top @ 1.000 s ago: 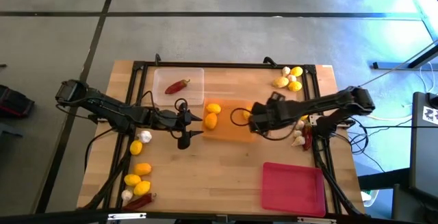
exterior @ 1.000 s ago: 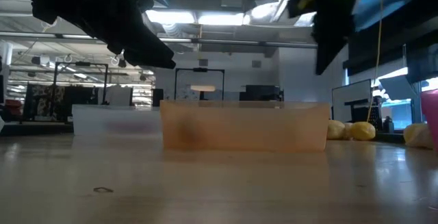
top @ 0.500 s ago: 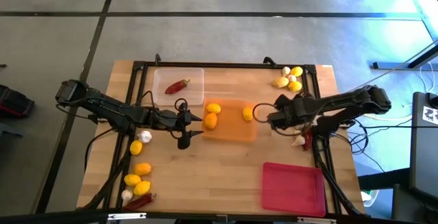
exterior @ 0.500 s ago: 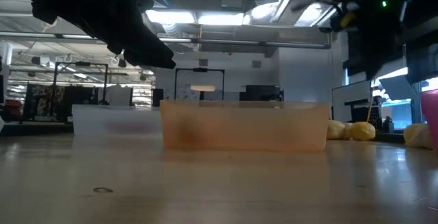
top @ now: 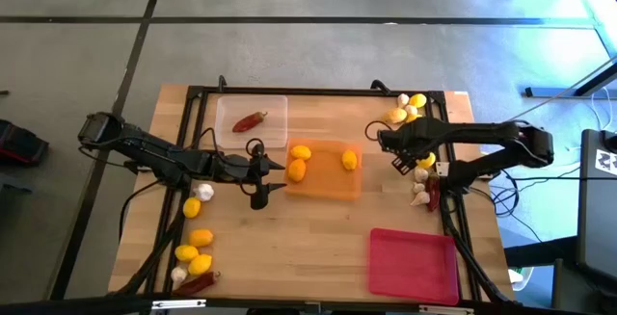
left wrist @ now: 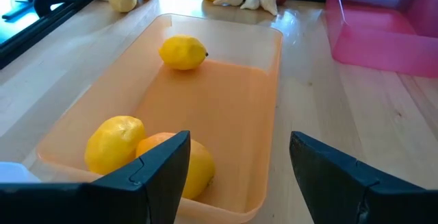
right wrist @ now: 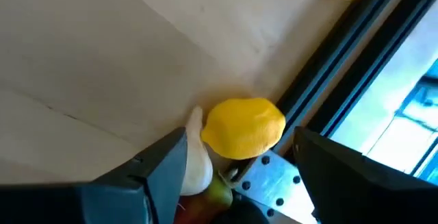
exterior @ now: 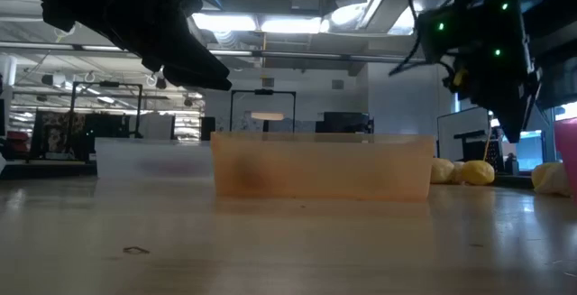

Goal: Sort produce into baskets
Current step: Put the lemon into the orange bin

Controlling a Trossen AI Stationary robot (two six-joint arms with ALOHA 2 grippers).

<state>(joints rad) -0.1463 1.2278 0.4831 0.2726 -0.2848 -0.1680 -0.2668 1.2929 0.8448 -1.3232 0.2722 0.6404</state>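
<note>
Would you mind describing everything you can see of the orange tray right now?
The orange tray is a shallow rectangular bin of translucent orange plastic with rounded corners, lying flat near the middle of the wooden table. It holds two lemons and a mango: one lemon and the mango close together at the end nearest the left end effector, the other lemon alone near the far end. It sits close beside the clear tray. Neither end effector touches it.

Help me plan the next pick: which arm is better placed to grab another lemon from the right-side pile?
The right. Its open gripper hangs beside that pile, a lemon between its fingers' line; the left gripper waits at the orange tray.
</note>
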